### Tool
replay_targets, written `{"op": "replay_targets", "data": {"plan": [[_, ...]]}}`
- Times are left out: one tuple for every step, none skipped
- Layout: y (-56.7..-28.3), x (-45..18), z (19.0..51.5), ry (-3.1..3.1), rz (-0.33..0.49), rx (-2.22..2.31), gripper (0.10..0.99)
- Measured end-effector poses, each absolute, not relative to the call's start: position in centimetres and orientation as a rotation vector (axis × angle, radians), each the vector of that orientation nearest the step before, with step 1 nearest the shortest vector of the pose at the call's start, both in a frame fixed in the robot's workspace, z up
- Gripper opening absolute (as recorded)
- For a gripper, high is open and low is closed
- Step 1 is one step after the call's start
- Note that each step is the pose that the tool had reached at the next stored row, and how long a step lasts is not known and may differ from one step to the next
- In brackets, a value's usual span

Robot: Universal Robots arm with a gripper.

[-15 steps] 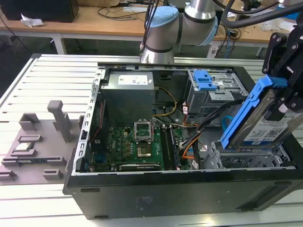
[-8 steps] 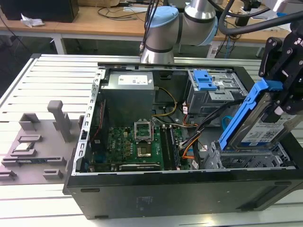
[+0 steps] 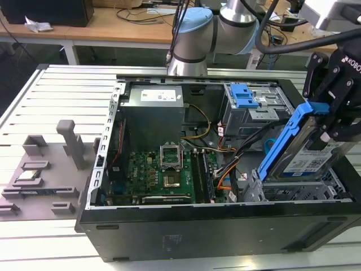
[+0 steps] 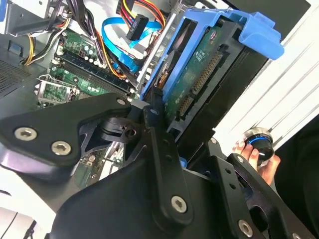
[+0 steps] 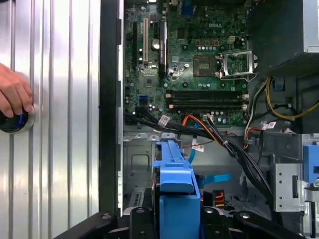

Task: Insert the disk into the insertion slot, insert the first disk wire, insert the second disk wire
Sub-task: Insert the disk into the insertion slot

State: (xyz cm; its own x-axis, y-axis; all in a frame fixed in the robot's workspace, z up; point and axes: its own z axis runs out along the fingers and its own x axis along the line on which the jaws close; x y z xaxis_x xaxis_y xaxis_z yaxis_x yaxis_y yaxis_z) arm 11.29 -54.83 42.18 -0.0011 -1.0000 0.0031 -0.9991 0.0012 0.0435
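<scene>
Your gripper (image 3: 326, 125) has its jaws clamped on the disk (image 3: 304, 161), tilted just above the slot (image 3: 307, 189). Risk: at this tilt the frame may jam on the rim or snag the orange wires (image 3: 227, 169).

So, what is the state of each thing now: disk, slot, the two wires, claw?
Disk: held tilted, lower end at the slot, not seated.
Slot: no disk seated in it.
Orange-red wires: plug hangs loose, not joined to the disk.
Blue cable: loose, not joined to the disk.
Claw: shut on the disk.
</scene>
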Motion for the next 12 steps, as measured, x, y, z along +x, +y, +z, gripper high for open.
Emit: {"op": "replay_targets", "data": {"plan": [[-54.8,11.3,41.9,-2.199,-0.044,2.197,0.357],[-54.8,11.3,41.8,-2.199,-0.044,2.196,0.357],[-54.8,11.3,41.6,-2.199,-0.044,2.197,0.357],[-54.8,11.3,41.6,-2.199,-0.044,2.196,0.357],[-54.8,11.3,41.5,-2.199,-0.044,2.196,0.357],[-54.8,11.3,41.4,-2.199,-0.044,2.197,0.357],[-54.8,11.3,41.2,-2.199,-0.044,2.197,0.357],[-54.8,11.3,40.9,-2.199,-0.044,2.197,0.357],[-54.8,11.3,40.7,-2.199,-0.044,2.197,0.357],[-54.8,11.3,40.6,-2.199,-0.044,2.197,0.357],[-54.8,11.3,40.3,-2.199,-0.044,2.197,0.357],[-54.8,11.3,40.2,-2.199,-0.044,2.197,0.357]]}}
